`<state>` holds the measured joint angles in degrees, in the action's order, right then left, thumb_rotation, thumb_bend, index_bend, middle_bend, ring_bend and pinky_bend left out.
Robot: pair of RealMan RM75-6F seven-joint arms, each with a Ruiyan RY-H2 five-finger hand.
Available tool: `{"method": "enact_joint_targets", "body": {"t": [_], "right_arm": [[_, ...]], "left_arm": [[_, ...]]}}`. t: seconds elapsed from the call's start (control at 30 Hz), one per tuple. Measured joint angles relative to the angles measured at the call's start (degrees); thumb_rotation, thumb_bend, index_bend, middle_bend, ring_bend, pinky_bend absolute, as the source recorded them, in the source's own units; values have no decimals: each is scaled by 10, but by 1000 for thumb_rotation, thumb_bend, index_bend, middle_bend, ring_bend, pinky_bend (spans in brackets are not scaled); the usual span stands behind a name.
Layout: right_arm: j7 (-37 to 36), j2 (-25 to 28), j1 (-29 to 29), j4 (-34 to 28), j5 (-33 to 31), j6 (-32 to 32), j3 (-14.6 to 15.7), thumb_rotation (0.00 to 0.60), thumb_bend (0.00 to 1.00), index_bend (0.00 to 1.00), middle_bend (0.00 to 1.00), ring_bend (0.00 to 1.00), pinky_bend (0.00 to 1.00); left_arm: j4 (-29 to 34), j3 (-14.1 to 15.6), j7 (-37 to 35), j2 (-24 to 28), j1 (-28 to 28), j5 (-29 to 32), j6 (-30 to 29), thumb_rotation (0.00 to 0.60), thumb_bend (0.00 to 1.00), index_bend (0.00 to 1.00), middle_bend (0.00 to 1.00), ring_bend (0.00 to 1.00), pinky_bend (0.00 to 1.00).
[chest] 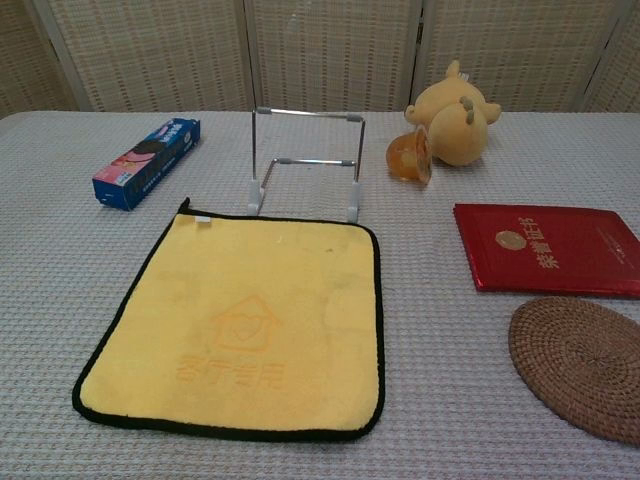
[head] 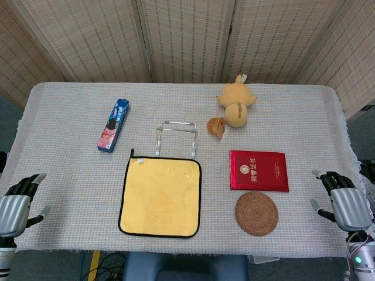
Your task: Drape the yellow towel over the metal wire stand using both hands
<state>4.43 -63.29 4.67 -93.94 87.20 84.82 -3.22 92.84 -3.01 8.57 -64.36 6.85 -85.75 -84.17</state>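
Both hands, left and right, rest released at the table edges; one yellow towel lies flat just before one wire stand.

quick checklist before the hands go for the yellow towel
1. Towel lies flat, nothing on it: ok.
2. Wire stand upright just behind the towel: ok.
3. Left hand holds nothing, fingers apart: ok.
4. Right hand holds nothing, fingers apart: ok.
5. Red booklet and woven coaster lie apart from the towel's right edge: ok.
6. Stand feet on the cloth: ok.
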Motion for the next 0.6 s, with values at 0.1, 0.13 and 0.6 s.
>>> {"method": "enact_joint_targets", "body": {"t": [0.1, 0.13, 0.6], "right_arm": [[-2, -1, -1, 1, 0, 0, 1, 600, 273, 166, 312, 233, 243], [-2, -1, -1, 1, 1, 1, 1, 600, 274, 166, 312, 233, 243], [-14, 6, 6, -3, 42, 7, 8, 600, 281, 166, 325, 233, 243]], "left_arm": [[-1, 0, 0, 1, 2, -2, 2, 600, 294, 161, 192, 194, 310], [-2, 0, -1, 1, 2, -2, 1, 600, 293, 164, 192, 194, 310], [-11, 10, -27, 17, 28, -63, 13, 600, 294, 252, 418, 434, 525]]}}
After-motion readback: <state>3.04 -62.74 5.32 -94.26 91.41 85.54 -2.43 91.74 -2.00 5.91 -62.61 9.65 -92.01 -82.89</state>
